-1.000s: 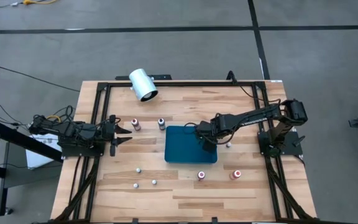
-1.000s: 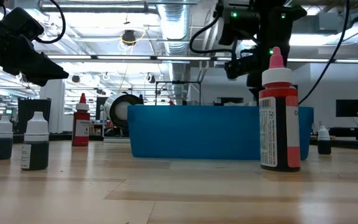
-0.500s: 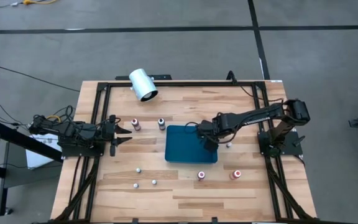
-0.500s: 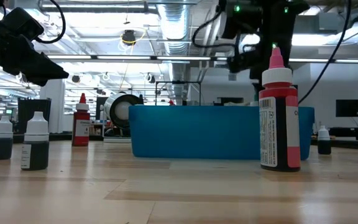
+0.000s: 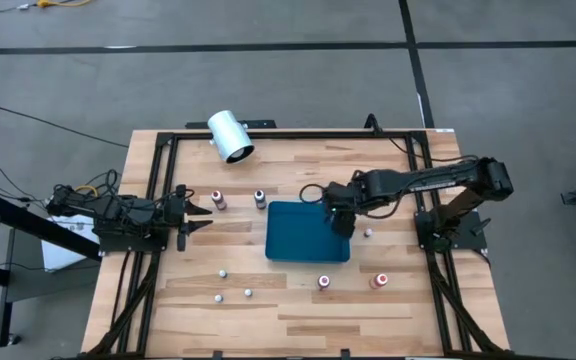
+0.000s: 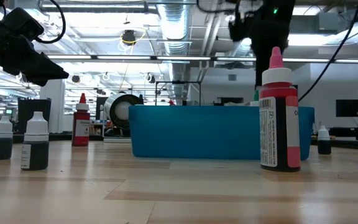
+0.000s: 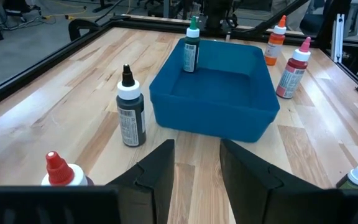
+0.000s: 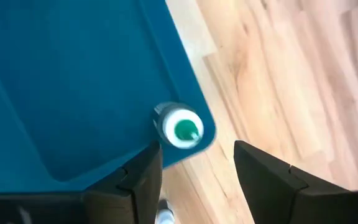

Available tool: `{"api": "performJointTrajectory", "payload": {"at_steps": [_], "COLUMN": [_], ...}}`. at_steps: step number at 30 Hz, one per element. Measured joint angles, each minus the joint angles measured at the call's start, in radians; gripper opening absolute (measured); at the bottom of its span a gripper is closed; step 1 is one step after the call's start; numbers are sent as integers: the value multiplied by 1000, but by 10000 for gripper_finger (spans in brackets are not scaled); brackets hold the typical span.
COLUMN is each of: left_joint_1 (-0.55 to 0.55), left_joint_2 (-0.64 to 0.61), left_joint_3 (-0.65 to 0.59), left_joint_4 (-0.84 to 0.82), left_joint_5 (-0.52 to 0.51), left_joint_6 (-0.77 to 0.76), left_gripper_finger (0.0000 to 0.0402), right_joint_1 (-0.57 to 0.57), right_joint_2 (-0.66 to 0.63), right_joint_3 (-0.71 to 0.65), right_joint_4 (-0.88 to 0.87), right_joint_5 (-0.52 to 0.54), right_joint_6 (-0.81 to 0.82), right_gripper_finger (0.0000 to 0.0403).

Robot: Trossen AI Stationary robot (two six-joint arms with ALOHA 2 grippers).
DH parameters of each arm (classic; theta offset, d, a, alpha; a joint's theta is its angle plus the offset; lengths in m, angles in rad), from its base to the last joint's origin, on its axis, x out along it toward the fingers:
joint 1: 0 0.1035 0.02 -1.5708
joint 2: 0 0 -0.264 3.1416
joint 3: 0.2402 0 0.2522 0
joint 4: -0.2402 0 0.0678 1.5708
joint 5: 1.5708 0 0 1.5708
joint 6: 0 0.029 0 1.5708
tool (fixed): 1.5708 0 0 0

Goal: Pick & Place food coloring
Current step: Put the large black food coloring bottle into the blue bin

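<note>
A blue tray [image 5: 298,245] lies in the middle of the table. One food coloring bottle with a green cap [image 8: 180,128] stands upright on its base in the tray's far right corner [image 7: 191,47]. My right gripper [image 8: 197,177] hangs open above that corner [image 5: 340,220], with the bottle below it and clear of both fingers. In the high view the gripper hides the bottle. My left gripper [image 5: 198,212] waits open at the table's left side, pointing toward the tray [image 7: 196,168]. Other food coloring bottles stand loose on the table around the tray.
Near my left gripper stand a red-capped [image 5: 218,199] and a black-capped bottle [image 5: 260,197]. Three small ones [image 5: 223,272] stand near left, a red and an orange one near the front, one [image 5: 368,233] right of the tray. A white cylinder [image 5: 230,137] lies at the far edge.
My right gripper has risen straight up from the tray's far right corner, still open, and tipped a little. The green-capped bottle stays standing in the tray.
</note>
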Motion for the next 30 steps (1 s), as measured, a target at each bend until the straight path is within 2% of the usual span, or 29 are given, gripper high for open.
{"api": "performJointTrajectory", "payload": {"at_steps": [5, 10, 14, 22, 30], "left_joint_1": [0, 0, 0, 0, 0], "left_joint_2": [0, 0, 0, 0, 0], "left_joint_3": [0, 0, 0, 0, 1], "left_joint_4": [0, 6, 16, 15, 15], "left_joint_5": [0, 3, 52, 75, 75], "left_joint_6": [0, -7, -64, -185, -230], "left_gripper_finger": [122, 122, 122, 122, 122], "right_joint_1": [32, 63, 79, 121, 157], "right_joint_2": [-85, -166, -212, -242, -238], "right_joint_3": [17, 17, 17, 17, 17], "right_joint_4": [1, 0, 0, -16, -19], "right_joint_5": [-3, 7, 22, 36, 42], "right_joint_6": [-65, -55, -11, 3, 9], "right_gripper_finger": [185, 181, 175, 168, 170]}}
